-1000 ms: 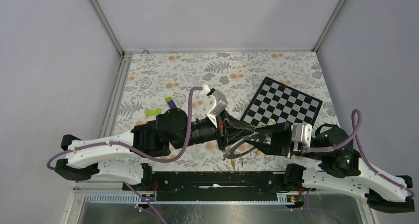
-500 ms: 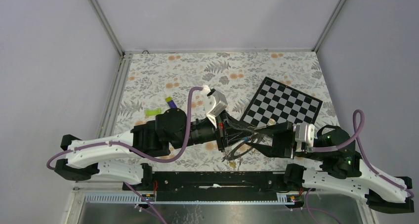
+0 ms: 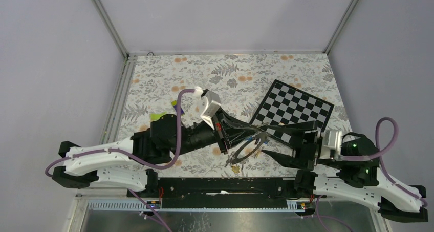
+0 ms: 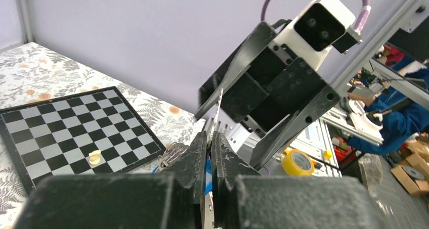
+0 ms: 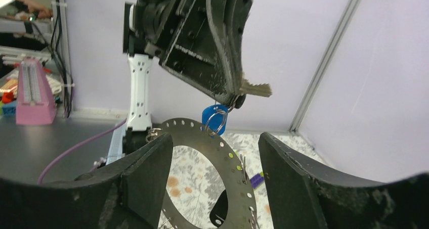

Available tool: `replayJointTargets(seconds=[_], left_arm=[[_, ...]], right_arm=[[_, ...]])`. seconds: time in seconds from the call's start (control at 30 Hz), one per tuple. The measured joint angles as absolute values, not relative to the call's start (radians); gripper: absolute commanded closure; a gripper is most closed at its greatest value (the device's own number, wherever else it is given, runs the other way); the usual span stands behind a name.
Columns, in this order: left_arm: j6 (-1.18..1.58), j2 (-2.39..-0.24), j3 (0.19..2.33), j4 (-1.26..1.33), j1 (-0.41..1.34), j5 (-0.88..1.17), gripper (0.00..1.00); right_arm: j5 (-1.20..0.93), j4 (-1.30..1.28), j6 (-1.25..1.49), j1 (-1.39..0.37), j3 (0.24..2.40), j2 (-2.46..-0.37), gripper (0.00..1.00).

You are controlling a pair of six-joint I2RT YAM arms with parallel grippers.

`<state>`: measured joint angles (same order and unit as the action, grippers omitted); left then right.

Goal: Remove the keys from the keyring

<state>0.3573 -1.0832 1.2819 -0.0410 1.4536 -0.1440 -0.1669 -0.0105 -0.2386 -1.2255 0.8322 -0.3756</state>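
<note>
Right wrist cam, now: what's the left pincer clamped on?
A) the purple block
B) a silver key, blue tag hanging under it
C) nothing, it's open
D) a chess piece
B: the silver key sticks out of the shut left pincer, and a blue tag hangs just below it at the rim of the keyring.

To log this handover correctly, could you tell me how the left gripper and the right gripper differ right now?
The left gripper is shut on a silver key; the right gripper is open and holds nothing. The keyring hangs below the left gripper but lies ahead of the right gripper, seen between its fingers. Both are black and point toward each other.
</note>
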Motion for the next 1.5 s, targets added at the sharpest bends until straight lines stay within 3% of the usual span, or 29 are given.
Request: replayJointTargets(seconds=[0.17, 0.23, 0.5, 0.87, 1.5], left_arm=[[0.368, -1.034, 1.213, 0.036, 1.454, -0.212, 1.00], [0.369, -1.024, 1.195, 0.064, 1.454, -0.229, 1.00], [0.383, -0.989, 1.104, 0.208, 1.453, -0.252, 1.00], [0.406, -0.986, 1.079, 0.317, 1.454, -0.242, 1.00], [0.438, -1.013, 1.077, 0.366, 1.453, -0.228, 1.00]], right_arm=[[-0.143, 0.067, -0.231, -1.225, 0.817, -0.334, 0.49], [-0.141, 0.105, -0.218, -1.225, 0.797, -0.323, 0.52], [-0.142, 0.157, -0.188, -1.225, 0.757, -0.357, 0.48], [-0.142, 0.227, -0.189, -1.225, 0.727, -0.419, 0.58], [-0.151, 0.335, -0.189, -1.225, 0.724, -0.463, 0.59]])
